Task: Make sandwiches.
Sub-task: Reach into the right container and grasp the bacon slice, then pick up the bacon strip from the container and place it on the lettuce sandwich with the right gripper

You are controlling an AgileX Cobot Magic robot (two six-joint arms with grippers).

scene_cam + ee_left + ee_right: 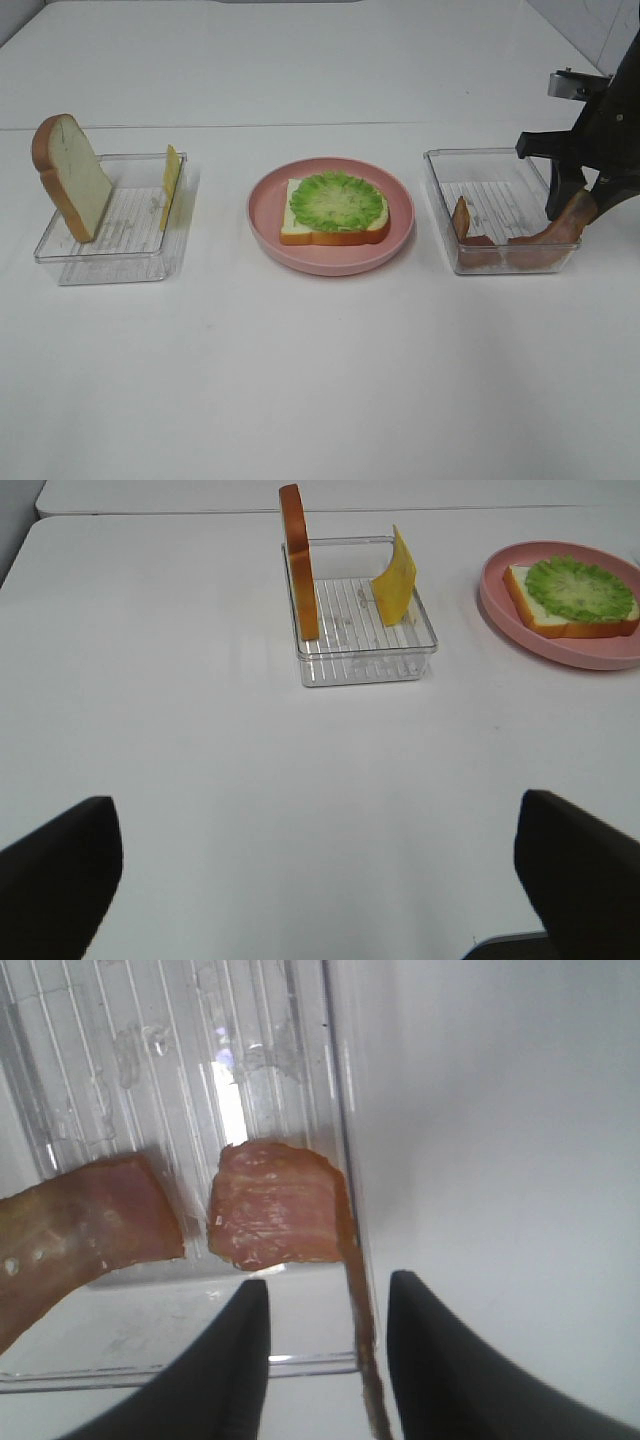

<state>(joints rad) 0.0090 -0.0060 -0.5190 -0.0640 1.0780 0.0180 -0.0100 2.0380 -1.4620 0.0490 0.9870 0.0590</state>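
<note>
White table (300,380). Started sandwich, bread slice (335,237) under lettuce (338,200), sits on pink plate (330,264), frame centre. Right claw (565,212), frame right, jaws spread astride a bacon strip (545,240) against the right tray (495,200) wall. Closing could pinch the wall and drag the tray. Left claw (315,820) spread, empty. Counts: bread two, lettuce one, cheese (171,185) one, bacon at least two, trays two.

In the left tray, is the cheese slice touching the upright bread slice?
Apart. The left wrist view shows bare floor of the tray between the bread slice and the cheese slice, which stand at opposite walls.
</note>
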